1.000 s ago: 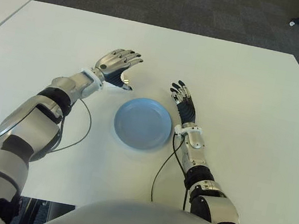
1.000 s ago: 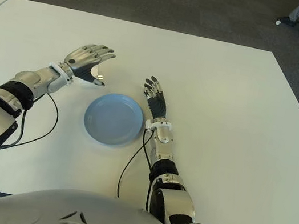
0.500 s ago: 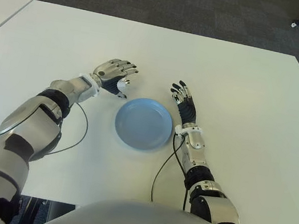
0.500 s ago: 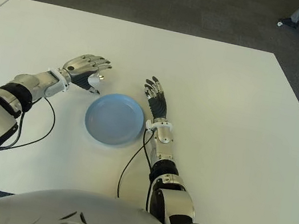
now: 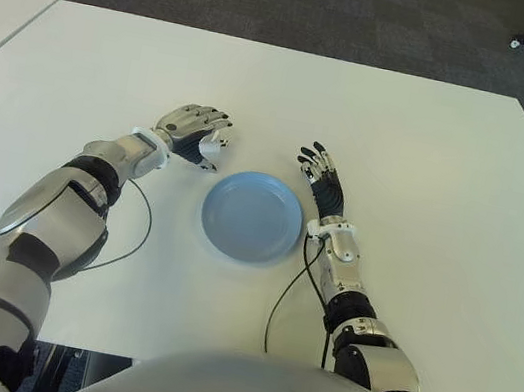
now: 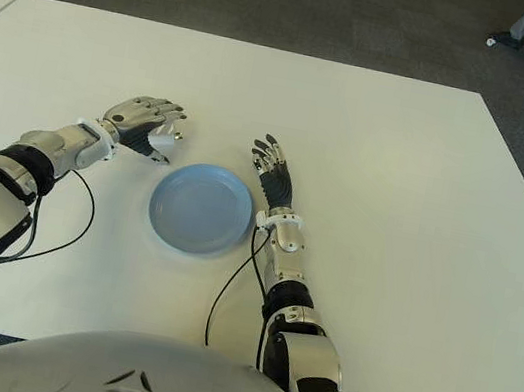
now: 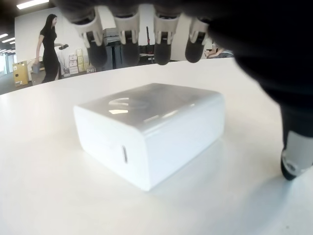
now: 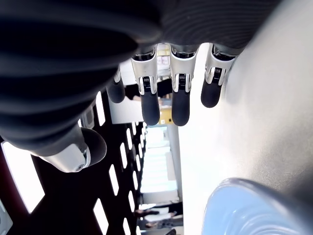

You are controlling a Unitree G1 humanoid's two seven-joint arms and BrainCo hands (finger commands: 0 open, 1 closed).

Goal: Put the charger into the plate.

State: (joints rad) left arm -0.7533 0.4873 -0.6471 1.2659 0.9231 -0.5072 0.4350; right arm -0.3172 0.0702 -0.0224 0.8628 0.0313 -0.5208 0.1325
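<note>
— Where is the charger [image 7: 149,132] found?
— A smooth white block with rounded edges is seen lying flat on the white bench [image 5: 432,155], under the left hand [image 5: 192,129] — just left of the round, pale-blue plate [image 5: 251,217], not in it.
— Is it grasped?
— No; the 4 fingers [image 7: 127,29] are arched above it, the thumb beside it, and no contact is shown.
— And the right hand [image 5: 321,176]?
— It is seen just right of the plate, fingers extended, nothing held.

charger [image 5: 209,149] half hidden under left hand [image 5: 191,129]
</note>
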